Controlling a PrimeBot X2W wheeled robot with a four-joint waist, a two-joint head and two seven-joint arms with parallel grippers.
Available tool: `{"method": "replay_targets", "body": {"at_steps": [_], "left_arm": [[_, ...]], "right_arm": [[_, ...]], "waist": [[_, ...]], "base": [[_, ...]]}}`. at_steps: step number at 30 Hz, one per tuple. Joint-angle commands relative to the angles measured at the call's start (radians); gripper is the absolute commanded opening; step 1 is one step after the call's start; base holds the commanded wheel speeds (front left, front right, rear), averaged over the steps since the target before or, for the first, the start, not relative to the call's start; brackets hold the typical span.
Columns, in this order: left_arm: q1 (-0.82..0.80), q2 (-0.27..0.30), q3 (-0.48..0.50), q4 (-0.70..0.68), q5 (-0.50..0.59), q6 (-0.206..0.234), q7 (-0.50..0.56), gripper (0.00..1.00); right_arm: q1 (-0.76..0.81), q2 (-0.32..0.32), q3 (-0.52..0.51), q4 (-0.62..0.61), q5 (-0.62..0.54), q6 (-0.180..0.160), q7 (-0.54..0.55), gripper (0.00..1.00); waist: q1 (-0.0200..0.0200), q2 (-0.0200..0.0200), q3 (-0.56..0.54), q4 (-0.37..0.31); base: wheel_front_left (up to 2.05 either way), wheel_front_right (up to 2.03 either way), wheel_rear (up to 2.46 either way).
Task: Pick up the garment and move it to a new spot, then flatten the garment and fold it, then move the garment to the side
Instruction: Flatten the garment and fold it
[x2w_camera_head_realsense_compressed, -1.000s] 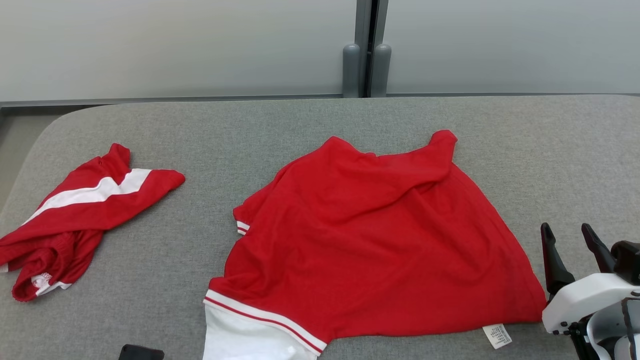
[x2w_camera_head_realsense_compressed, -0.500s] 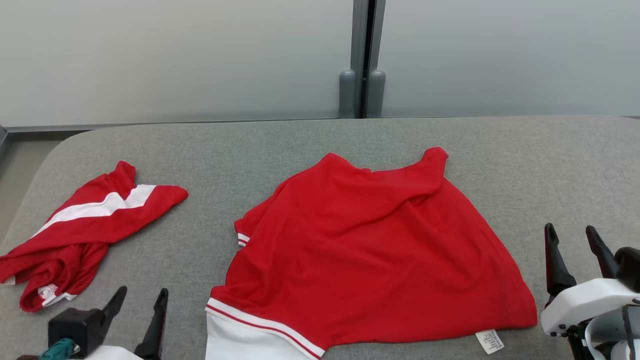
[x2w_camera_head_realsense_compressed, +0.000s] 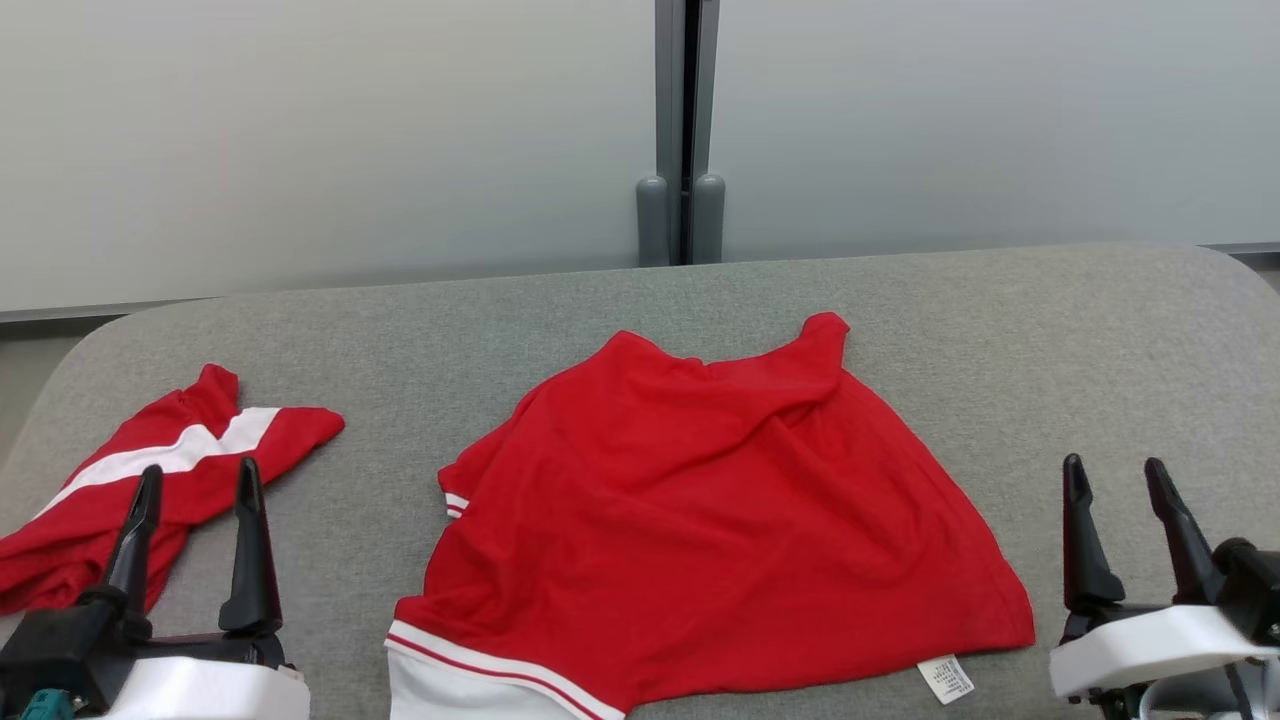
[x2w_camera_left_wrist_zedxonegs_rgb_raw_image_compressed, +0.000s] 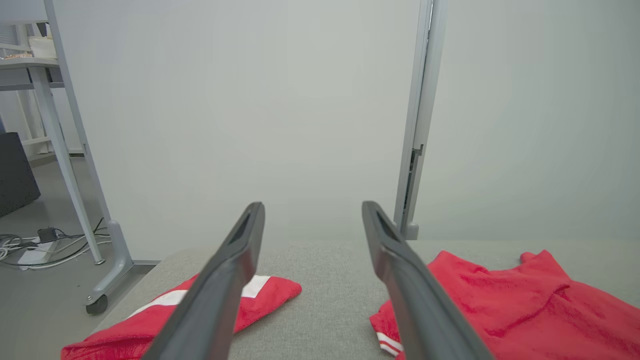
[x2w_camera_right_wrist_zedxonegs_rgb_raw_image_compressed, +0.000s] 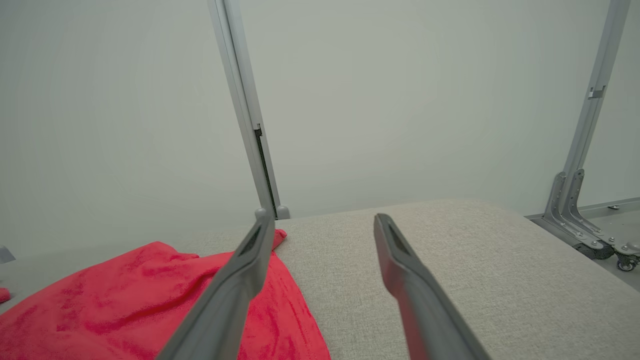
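The garment (x2w_camera_head_realsense_compressed: 700, 520) is a red shirt with a white, red-striped band at its lower left, lying crumpled and partly spread in the middle of the grey padded table (x2w_camera_head_realsense_compressed: 1000, 330). A white label sticks out at its lower right corner. My left gripper (x2w_camera_head_realsense_compressed: 200, 468) stands open at the lower left, apart from the shirt, with nothing between its fingers. At the lower right, my right gripper (x2w_camera_head_realsense_compressed: 1114, 463) is open and empty too, just right of the hem. The left wrist view shows the left gripper (x2w_camera_left_wrist_zedxonegs_rgb_raw_image_compressed: 312, 205) open with the garment (x2w_camera_left_wrist_zedxonegs_rgb_raw_image_compressed: 525, 300) to its right. The right gripper (x2w_camera_right_wrist_zedxonegs_rgb_raw_image_compressed: 324, 217) has the garment (x2w_camera_right_wrist_zedxonegs_rgb_raw_image_compressed: 125, 300) to its left.
A second red garment with a white stripe (x2w_camera_head_realsense_compressed: 270, 435) lies bunched at the table's left end, partly behind my left fingers, and appears again (x2w_camera_left_wrist_zedxonegs_rgb_raw_image_compressed: 270, 292) in the left wrist view. Pale partition panels with a grey post (x2w_camera_head_realsense_compressed: 682, 220) stand behind the table. A wheeled frame (x2w_camera_left_wrist_zedxonegs_rgb_raw_image_compressed: 95, 300) stands off its left end.
My left gripper has risen into view at the lower left and opened. The camera has shifted, so the whole picture moved; both garments lie as before. The right gripper stays open.
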Motion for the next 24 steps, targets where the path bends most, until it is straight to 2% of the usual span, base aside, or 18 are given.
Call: {"method": "replay_targets", "body": {"at_steps": [1, 6, 10, 18, 24], "left_arm": [[0.013, -0.020, 0.022, -0.012, 0.013, -0.010, -0.005, 1.00], [0.062, -0.093, 0.098, -0.017, 0.082, -0.080, -0.004, 1.00], [0.081, -0.128, 0.125, 0.004, 0.115, -0.131, -0.005, 1.00], [0.090, -0.187, 0.158, 0.043, 0.151, -0.198, -0.005, 1.00], [0.092, -0.216, 0.173, 0.069, 0.169, -0.227, -0.005, 1.00]], "right_arm": [[0.013, -0.003, 0.005, 0.002, 0.007, 0.000, -0.014, 1.00], [0.024, -0.003, 0.031, 0.022, -0.012, 0.000, -0.024, 1.00], [0.015, -0.003, 0.039, 0.028, -0.012, 0.000, -0.029, 1.00], [-0.003, -0.007, 0.026, 0.029, -0.019, 0.000, -0.022, 1.00], [-0.013, -0.011, 0.027, 0.016, -0.023, 0.000, -0.019, 1.00]], "waist": [[0.0000, 0.0000, 0.000, -0.001], [0.0000, 0.0000, 0.008, -0.008], [0.0000, 0.0000, 0.021, -0.010], [0.0000, 0.0000, 0.019, -0.005], [0.0000, 0.0000, 0.011, -0.005]], "base": [[0.00, 0.00, 0.00], [0.00, 0.00, 0.00], [0.00, 0.00, 0.00], [0.00, 0.00, 0.00], [0.00, 0.00, 0.00]]}}
